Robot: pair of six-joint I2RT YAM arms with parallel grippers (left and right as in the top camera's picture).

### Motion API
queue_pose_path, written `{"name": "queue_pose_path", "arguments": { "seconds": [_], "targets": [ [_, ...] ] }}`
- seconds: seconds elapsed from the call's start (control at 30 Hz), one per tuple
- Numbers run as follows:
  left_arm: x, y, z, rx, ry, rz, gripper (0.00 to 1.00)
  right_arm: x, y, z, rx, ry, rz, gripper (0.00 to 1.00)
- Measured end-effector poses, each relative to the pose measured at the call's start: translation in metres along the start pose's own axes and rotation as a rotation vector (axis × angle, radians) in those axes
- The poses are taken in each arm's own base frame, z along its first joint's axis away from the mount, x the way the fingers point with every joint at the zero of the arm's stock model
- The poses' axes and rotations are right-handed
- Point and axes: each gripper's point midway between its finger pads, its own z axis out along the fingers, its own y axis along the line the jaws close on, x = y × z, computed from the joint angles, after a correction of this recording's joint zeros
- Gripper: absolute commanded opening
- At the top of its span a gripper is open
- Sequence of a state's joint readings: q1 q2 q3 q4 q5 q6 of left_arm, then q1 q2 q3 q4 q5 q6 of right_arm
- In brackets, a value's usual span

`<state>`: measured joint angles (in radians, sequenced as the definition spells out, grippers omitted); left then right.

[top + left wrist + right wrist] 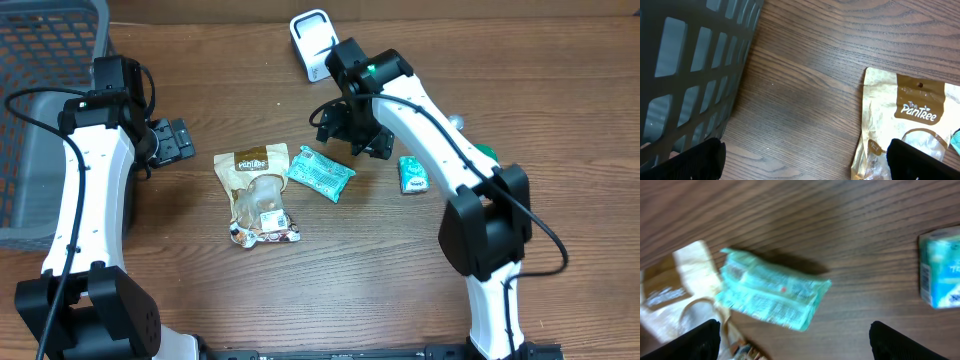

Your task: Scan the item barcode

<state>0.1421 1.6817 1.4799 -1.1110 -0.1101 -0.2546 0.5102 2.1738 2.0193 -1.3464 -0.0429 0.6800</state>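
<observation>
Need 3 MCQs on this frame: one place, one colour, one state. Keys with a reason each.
1. In the overhead view, the teal packet lies where from the pouch?
A) on its left
B) on its right
C) beneath it

2. The scanner is:
A) white
B) red
C) yellow

3. The right gripper is:
A) shut on the packet
B) shut on the pouch
C) open and empty

Key:
1 B, the packet sits off the pouch's upper right edge.
2 A, its shell is plainly white.
3 C, the right wrist view shows the jaws wide apart with nothing between them.
</observation>
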Motion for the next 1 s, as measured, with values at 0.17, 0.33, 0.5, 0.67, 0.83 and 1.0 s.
{"name": "queue_pose_path", "arguments": {
  "seconds": [0.17, 0.33, 0.5, 0.67, 0.83, 1.0],
  "targets": [
    [0.000, 0.000, 0.000, 0.000, 0.000, 0.000, 1.00, 0.014, 0.016, -0.027, -0.020, -0.065, -0.047, 0.90],
    [0.000, 0.000, 0.000, 0.000, 0.000, 0.000, 1.00, 0.018, 0.009, -0.028, 0.023, -0.066, -0.014, 0.89],
    [0.000, 0.000, 0.000, 0.000, 0.000, 0.000, 1.00, 0.022, 0.000, -0.030, 0.084, -0.077, -0.005, 0.90],
    [0.000, 0.000, 0.000, 0.000, 0.000, 0.000, 1.00, 0.031, 0.005, -0.045, 0.091, -0.124, -0.038, 0.91],
    [0.000, 0.000, 0.000, 0.000, 0.000, 0.000, 1.00, 0.037, 0.004, -0.065, 0.082, -0.152, -0.065, 0.91],
    [0.000, 0.000, 0.000, 0.000, 0.000, 0.000, 1.00, 0.037, 0.003, -0.077, 0.075, -0.178, -0.117, 0.94]
  ]
}}
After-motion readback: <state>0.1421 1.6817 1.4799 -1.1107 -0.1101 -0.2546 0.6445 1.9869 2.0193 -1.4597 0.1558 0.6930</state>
